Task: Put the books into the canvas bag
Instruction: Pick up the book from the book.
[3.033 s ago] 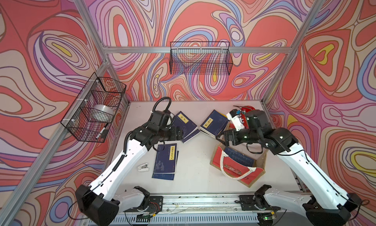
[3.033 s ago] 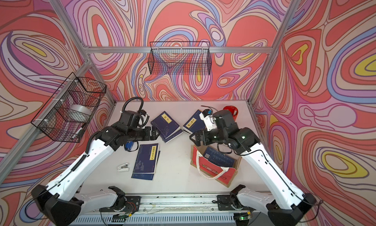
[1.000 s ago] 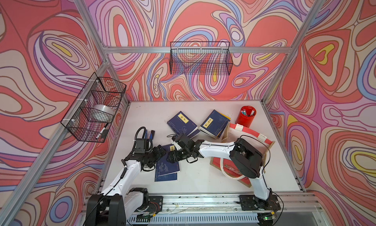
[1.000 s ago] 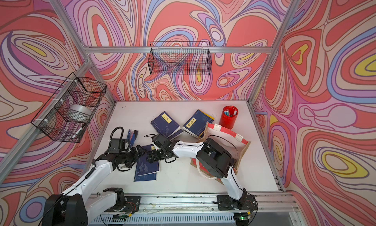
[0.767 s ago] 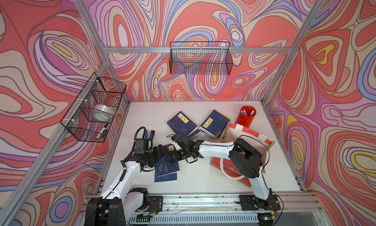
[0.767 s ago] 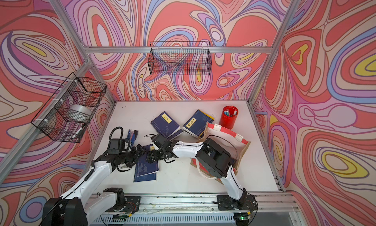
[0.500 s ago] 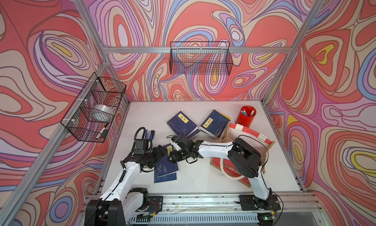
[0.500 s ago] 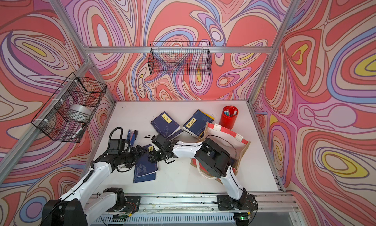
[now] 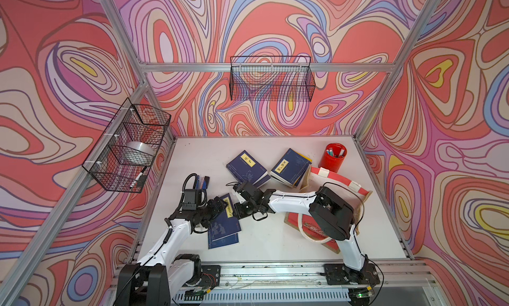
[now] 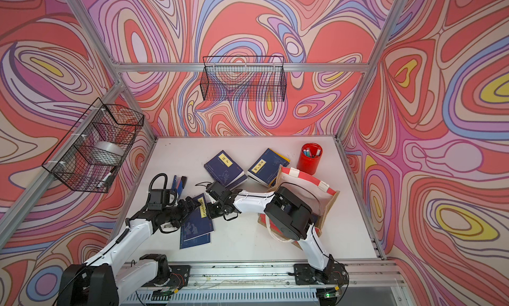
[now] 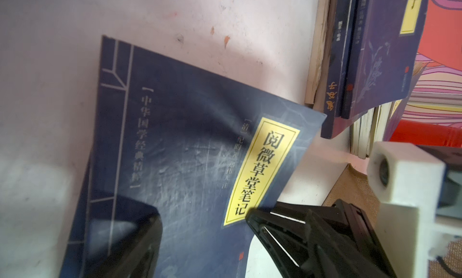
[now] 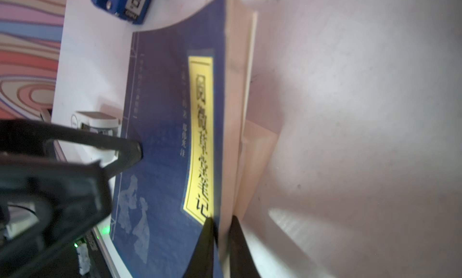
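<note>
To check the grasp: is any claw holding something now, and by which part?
The right claw pinches the navy book by its open page edge, beside the yellow label's end. The left claw is open.

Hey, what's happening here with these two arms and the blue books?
Two robot arms are working on one navy book lying near the front of the table. The right gripper is shut on its edge beside the yellow label; the left gripper is open over the cover. Other books lie farther back, and the canvas bag waits at the right. This book is not yet in it.
</note>
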Controlling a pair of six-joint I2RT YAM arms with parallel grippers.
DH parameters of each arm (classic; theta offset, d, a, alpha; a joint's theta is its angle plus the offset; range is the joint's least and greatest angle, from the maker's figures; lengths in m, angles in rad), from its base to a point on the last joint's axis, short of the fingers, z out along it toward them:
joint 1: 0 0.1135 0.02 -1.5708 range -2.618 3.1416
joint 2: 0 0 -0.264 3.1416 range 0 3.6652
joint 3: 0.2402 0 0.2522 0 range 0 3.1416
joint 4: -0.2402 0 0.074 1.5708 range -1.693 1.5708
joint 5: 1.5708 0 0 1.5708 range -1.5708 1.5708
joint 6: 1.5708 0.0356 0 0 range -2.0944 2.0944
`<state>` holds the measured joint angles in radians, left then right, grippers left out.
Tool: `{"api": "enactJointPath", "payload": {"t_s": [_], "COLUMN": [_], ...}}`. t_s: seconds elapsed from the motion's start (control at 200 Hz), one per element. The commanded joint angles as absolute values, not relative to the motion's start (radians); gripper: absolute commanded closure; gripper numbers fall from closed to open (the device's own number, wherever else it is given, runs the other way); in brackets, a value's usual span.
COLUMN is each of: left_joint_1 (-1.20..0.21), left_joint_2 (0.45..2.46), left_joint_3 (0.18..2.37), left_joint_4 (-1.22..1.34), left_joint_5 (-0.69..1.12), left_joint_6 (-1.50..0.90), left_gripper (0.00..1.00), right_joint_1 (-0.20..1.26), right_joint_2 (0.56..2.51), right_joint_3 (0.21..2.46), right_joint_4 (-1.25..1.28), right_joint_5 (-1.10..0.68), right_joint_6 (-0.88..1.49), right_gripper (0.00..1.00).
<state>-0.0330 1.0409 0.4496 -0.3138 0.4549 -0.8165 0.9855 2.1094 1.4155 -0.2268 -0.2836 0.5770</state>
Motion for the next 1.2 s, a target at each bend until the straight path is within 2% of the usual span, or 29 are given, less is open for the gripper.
{"api": "enactJointPath", "payload": {"t_s": [0.0, 0.451, 0.766, 1.192], "left_joint_1": [-0.034, -0.033, -0.035, -0.037], "left_joint_2": [1.021, 0.979, 1.056, 1.101], "left_joint_3": [0.447, 0.496, 0.442, 0.389], "left_joint_4": [-0.357, -0.429, -0.313, -0.214], "left_joint_5": [0.434, 0.414, 0.504, 0.539], "left_joint_6": [-0.819, -0.756, -0.772, -0.786], "left_gripper": [0.09, 0.07, 0.07, 0.07], "right_joint_1": [0.996, 0.95, 0.919, 0.918], "right_joint_2": [2.09, 1.981, 2.093, 2.181], "right_joint_3": [1.403, 1.286, 1.345, 1.422], "right_joint_4": [-0.288, -0.308, -0.375, -0.474], "right_joint_5": [-0.225, -0.132, -0.174, -0.133], "right_joint_6": [0.552, 0.524, 0.512, 0.5], "right_gripper": [1.0, 1.0, 1.0, 1.0]}}
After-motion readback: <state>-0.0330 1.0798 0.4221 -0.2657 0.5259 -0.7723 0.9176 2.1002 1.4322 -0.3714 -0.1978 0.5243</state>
